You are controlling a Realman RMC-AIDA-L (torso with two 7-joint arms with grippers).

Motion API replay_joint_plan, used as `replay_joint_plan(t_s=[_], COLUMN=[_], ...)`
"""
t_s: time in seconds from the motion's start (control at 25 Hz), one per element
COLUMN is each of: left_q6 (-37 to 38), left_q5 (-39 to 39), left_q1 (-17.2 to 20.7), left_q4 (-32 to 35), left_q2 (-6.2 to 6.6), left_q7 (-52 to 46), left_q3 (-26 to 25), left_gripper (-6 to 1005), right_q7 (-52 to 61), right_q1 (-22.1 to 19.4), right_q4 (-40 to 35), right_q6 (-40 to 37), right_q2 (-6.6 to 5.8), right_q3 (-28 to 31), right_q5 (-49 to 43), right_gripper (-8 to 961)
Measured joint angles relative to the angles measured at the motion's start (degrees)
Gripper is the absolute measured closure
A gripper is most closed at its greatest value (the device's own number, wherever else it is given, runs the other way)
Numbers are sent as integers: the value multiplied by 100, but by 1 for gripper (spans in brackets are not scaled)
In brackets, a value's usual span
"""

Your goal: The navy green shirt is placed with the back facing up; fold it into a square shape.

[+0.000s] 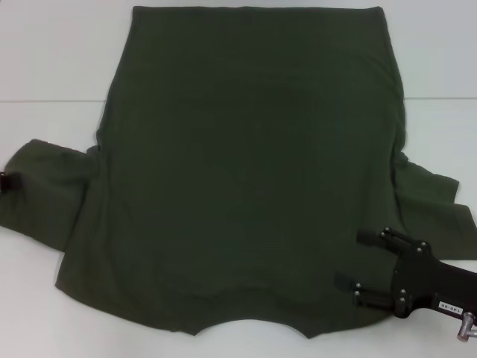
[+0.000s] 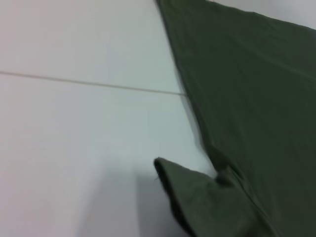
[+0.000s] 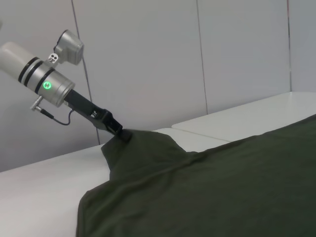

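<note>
White tabletop point(image 1: 45, 67) with a thin seam line fills the head view, and the navy green shirt point(image 1: 246, 164), a large dark olive cloth T-shirt, lies spread flat on it, plain side up, neckline nearest the robot. No fold is made yet as far as I can judge: both sleeves stick out to the sides, so the whole folding into a square is left. The right gripper point(image 1: 365, 287), black and 2-fingered, sits over the shirt's near right shoulder with fingers apart. The left gripper point(image 1: 9, 181) shows only as a dark tip at the left sleeve's end.

Left wrist view adds little: the shirt's side edge point(image 2: 247, 98) running across the white surface and the lifted sleeve point(image 2: 197, 197) casting a shadow below it; no fingers appear here.

Right wrist view supplies what the head view hides. Looking across the cloth point(image 3: 222, 187) toward a grey panelled wall point(image 3: 148, 59), it shows the left gripper point(image 3: 121, 133) clamped on the sleeve tip and pulling it up into a small peak off the table. The right gripper's own fingers are not seen here.
</note>
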Motion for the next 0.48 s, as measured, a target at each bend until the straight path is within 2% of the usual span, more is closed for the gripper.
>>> replay_joint_plan(t_s=[0.48], left_q6=[74], left_q5=[45], left_q1=[-115], left_q4=[444], left_q2=[68], left_q7=[-282], left_q3=[52], left_gripper=[995], right_q7=[-9], right_q1=[-1], right_q4=[29], right_q6=[0], right_q2=[3], right_q3=[-9], right_q5=[0], right_gripper=[29])
